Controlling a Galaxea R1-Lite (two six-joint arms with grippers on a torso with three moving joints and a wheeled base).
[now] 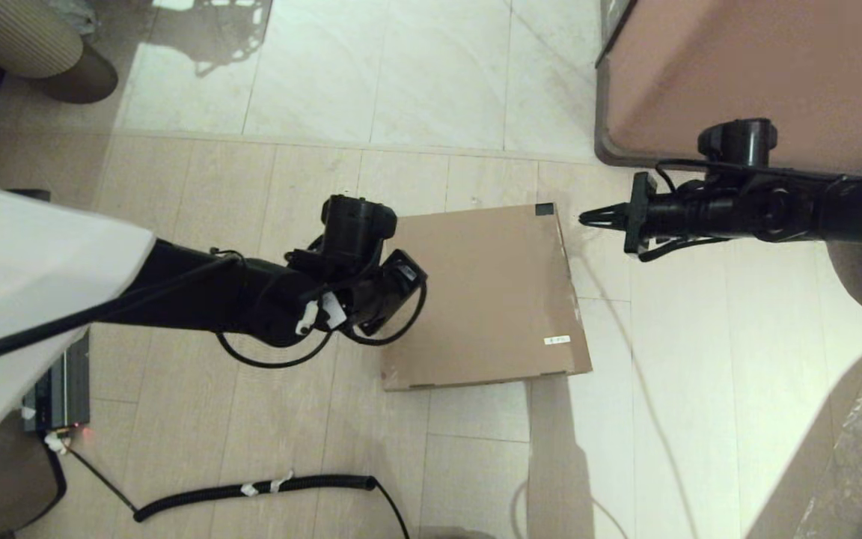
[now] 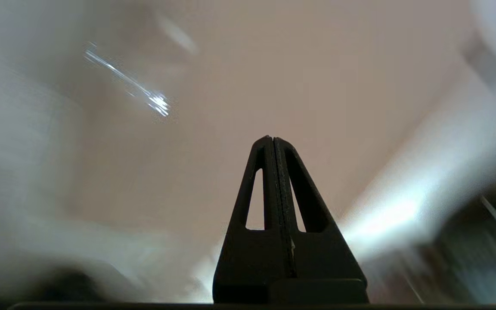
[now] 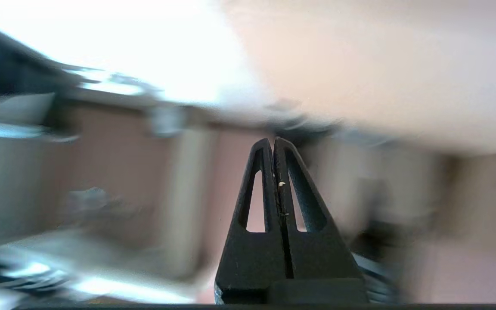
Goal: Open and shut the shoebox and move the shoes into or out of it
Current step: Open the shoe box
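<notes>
The shoebox (image 1: 487,296) sits on the tiled floor (image 1: 416,97) in the middle of the head view, its plain brown flap lid lying flat and shut. A square of dark tape (image 1: 544,209) marks the lid's far right corner, and a small white label (image 1: 557,340) lies near its near right corner. The shoes cannot be seen with the lid down.

The left gripper (image 2: 272,140) is hard to find in the head view, since the black wrist and its camera housing hang over the box's left edge and hide the tips. In the left wrist view its jaws are pressed together with nothing between them; what lies beyond them is too smeared to name.

The right gripper (image 1: 588,218) reaches in from the right, angled downward, its tip pointing at the box's far right corner and stopping just beside the taped corner, with a thin gap of floor between. In the right wrist view its jaws (image 3: 273,142) also meet tip to tip and hold nothing.

A large pinkish-brown cabinet (image 1: 760,67) fills the upper right corner behind the right arm. A coiled black cable (image 1: 251,490) lies on the floor near the bottom edge, left of the box, and a striped rounded cushion (image 1: 16,34) shows at the upper left.
</notes>
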